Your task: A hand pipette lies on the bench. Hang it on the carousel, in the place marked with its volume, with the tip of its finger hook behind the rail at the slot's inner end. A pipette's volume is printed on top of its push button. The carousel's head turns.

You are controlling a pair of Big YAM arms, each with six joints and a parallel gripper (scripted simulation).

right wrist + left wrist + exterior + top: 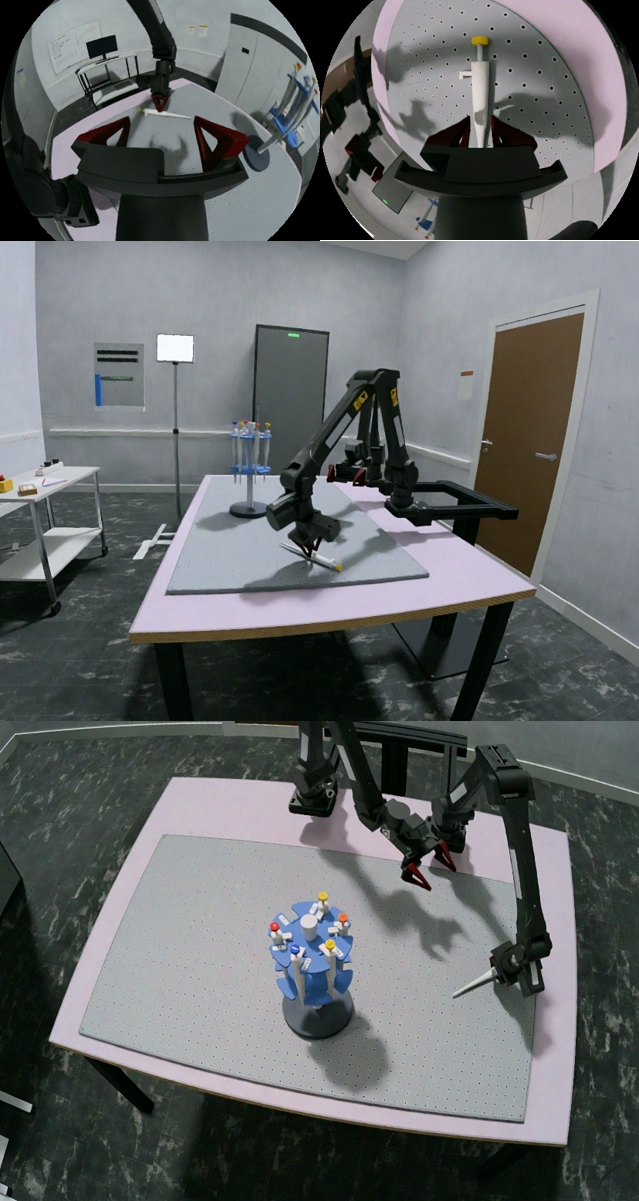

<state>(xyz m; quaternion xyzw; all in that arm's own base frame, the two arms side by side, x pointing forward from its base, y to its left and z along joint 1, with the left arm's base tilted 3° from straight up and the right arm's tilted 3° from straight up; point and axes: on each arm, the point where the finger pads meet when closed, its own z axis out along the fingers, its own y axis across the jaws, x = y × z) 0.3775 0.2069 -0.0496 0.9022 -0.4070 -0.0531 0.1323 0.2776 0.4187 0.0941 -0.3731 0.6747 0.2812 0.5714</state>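
The white pipette (472, 982) (325, 561) (480, 85) (171, 114) with a yellow button lies on the grey board; its volume print is not readable. Its finger hook (465, 73) points left in the left wrist view. My left gripper (311, 553) (480, 119) is partly open, pointing down, its fingertips on either side of the lower body, not gripping it. My right gripper (443, 880) (344, 482) (161, 119) is open and empty, raised near the arm bases. The blue carousel (316, 961) (249, 494) holds several pipettes. One label (284, 918) between the red-button and rear yellow-button pipettes seems to have none.
The carousel's dark round base (317, 1026) (242, 509) (256, 157) stands near the middle of the perforated board (206, 1030) (221, 571). The pink table edge (552, 1030) runs close beyond the pipette's button end. The arms' bases stand along the rear edge in the top view.
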